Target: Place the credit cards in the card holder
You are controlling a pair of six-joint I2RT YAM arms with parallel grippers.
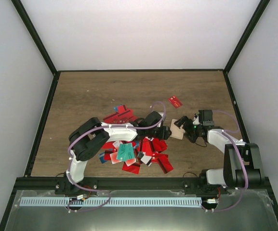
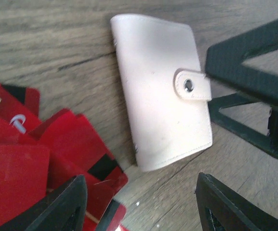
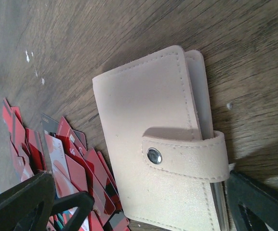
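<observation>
Table (image 1: 105,91) is taking up most of the top view, with both arms reaching in toward mid-right. Left arm (image 1: 111,131) is stretching across over the credit cards (image 1: 146,153), a loose overlapping pile that is mostly red, with one teal card (image 1: 125,152) lying on top. Right arm (image 1: 225,144) is coming in from the right.

Card holder (image 2: 160,91) is lying flat on bare wood just right of the pile, between the two grippers. It is closed, and its snap strap (image 3: 187,156) is sitting fastened.

Left gripper (image 2: 139,207) is hovering at the holder's near edge, jaws apart and gripping nothing. Right gripper (image 3: 146,211) is standing with jaws wide, fingers to either side of the holder's strap end; can't tell if they are touching it.

One stray red card (image 1: 175,101) is lying apart, farther back.
</observation>
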